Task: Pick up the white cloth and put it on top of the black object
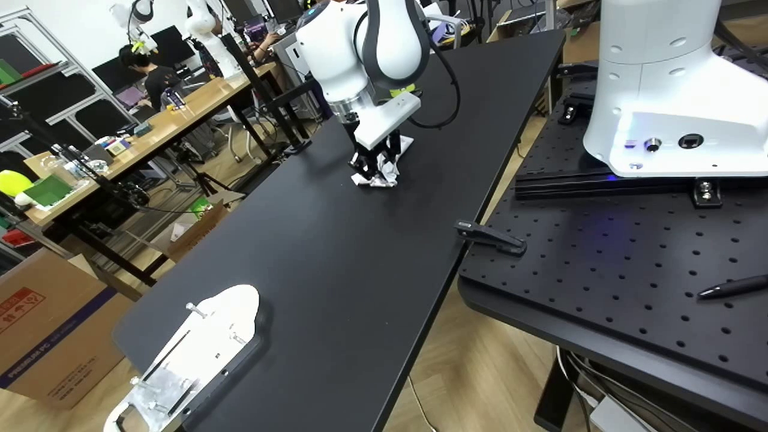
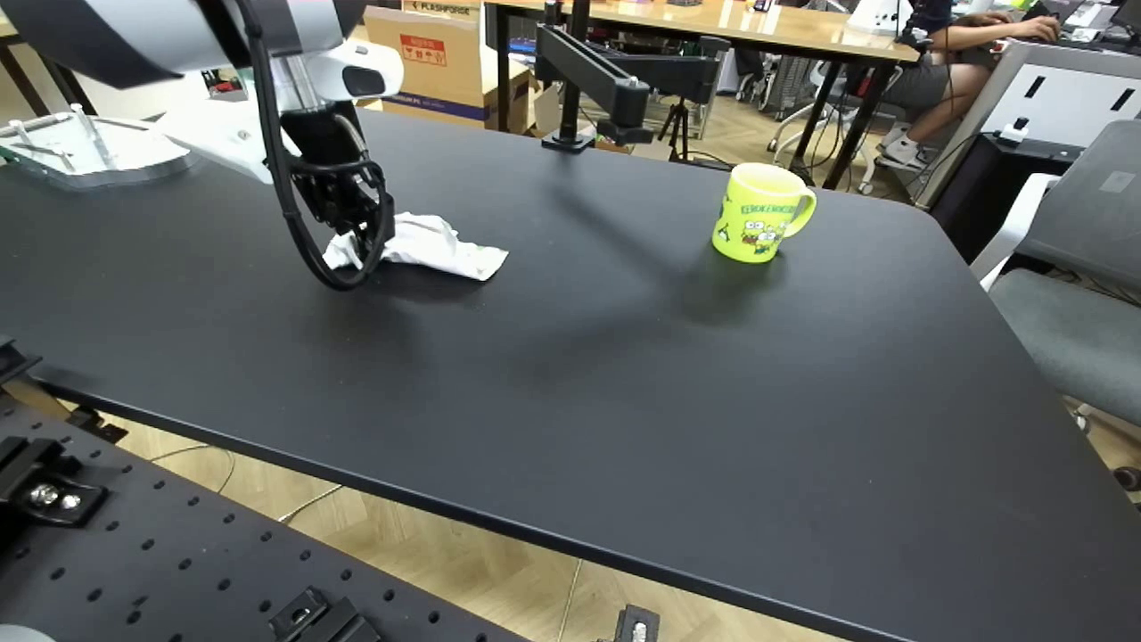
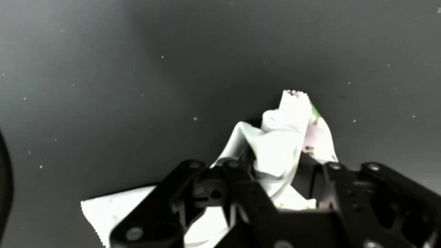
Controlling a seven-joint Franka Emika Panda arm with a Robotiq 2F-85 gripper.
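Gripper [image 3: 280,167] is down at the white cloth [image 2: 441,250], aimed at the table [image 2: 669,446], fingers [image 3: 344,186] part-way apart with a crumpled ridge bunched between them; can't tell if they pinch it or only straddle it. Taking the robot base [image 1: 666,90] side as near: cloth lies on the far half, pegged white plate [image 1: 216,330] off left, mug [image 2: 753,214] upright to the right, well apart. Going for the ridge makes sense, I'd say: it stands up and gives the fingers something to bite, while the tail running right lies low. Reads as the grasp step; cloth looks to be on the table, not lifted. Which black object is the target isn't settled by any view; candidates are the black stand [image 2: 571,98] at the far edge or the clip-like piece [image 1: 491,237] at the near edge. Wrist view alone gives zigzag edges and coloured print, so more like wrapper film; expect crinkle and spring, not drape. In an exterior view the cable loop [image 2: 285,198] hangs across the fingers and hides contact, but the mug shows whole; in an exterior view with the arm [image 1: 336,54] in the way there's only a yellow-green sliver [image 1: 403,90], probably the mug.
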